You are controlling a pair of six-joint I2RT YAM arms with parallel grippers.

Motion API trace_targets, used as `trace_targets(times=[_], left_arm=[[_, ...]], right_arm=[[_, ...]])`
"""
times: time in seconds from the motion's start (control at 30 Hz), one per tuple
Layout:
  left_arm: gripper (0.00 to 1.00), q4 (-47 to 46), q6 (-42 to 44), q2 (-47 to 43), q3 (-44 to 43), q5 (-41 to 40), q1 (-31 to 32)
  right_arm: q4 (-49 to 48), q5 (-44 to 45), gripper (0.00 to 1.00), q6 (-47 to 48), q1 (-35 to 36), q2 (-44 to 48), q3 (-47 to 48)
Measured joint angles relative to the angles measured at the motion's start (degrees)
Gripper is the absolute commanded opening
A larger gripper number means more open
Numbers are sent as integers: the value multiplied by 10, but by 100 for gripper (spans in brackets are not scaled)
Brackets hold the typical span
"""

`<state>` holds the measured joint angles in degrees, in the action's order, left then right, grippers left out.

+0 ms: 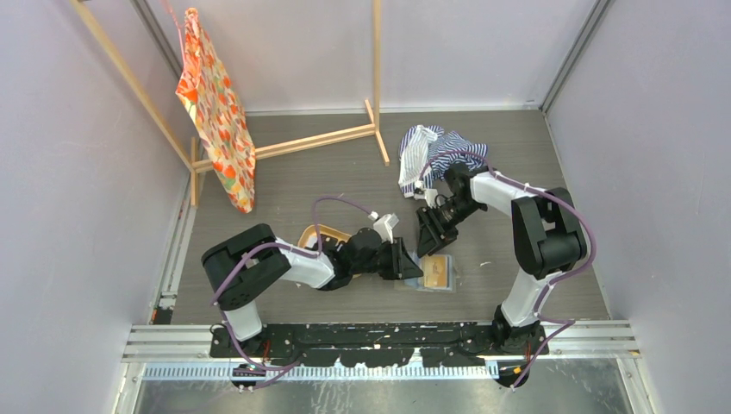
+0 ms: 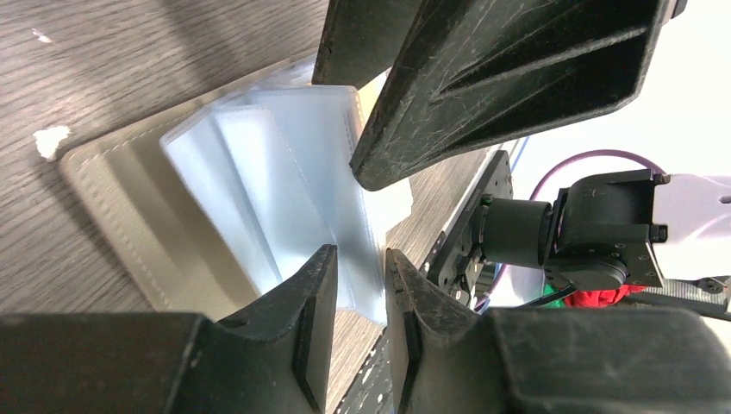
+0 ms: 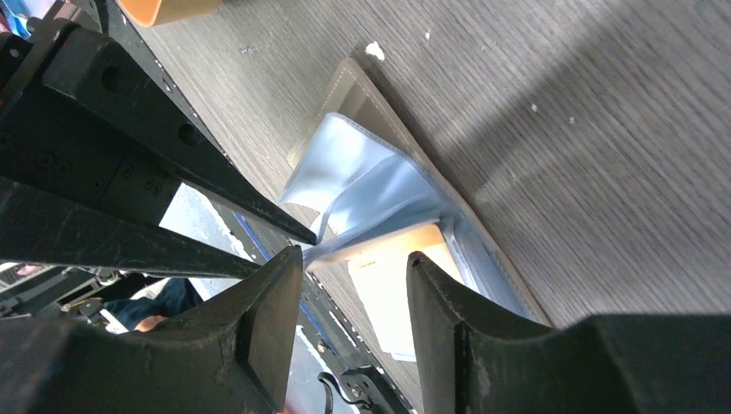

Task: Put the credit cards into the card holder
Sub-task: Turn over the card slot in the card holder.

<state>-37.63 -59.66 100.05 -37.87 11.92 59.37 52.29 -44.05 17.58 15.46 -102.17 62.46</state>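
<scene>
I count two claws, the left claw (image 1: 412,260) and the right claw (image 1: 428,240), tip to tip. Under both lies one holder (image 2: 112,207). Just below the right claw I see one card (image 1: 438,272), orange-tan, in it. Fanning out ahead of the left claw are clear sleeves (image 2: 284,172), three I think, though glare blurs their edges. Behind the left claw sits one orange tray (image 1: 317,233). Beyond the right claw is one striped cloth (image 1: 427,147). Far out past the left claw there is one patterned bag (image 1: 215,112) on one wooden frame (image 1: 310,141).
</scene>
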Motion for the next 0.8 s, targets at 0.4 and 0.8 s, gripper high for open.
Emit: trace_targets(times=[0.4, 0.8], left_arm=[[26, -48, -21, 10, 18, 14, -8], [23, -85, -35, 35, 20, 34, -10]], right_arm=[[0, 1, 54, -2, -12, -5, 0], [-25, -64, 56, -43, -66, -6, -2]])
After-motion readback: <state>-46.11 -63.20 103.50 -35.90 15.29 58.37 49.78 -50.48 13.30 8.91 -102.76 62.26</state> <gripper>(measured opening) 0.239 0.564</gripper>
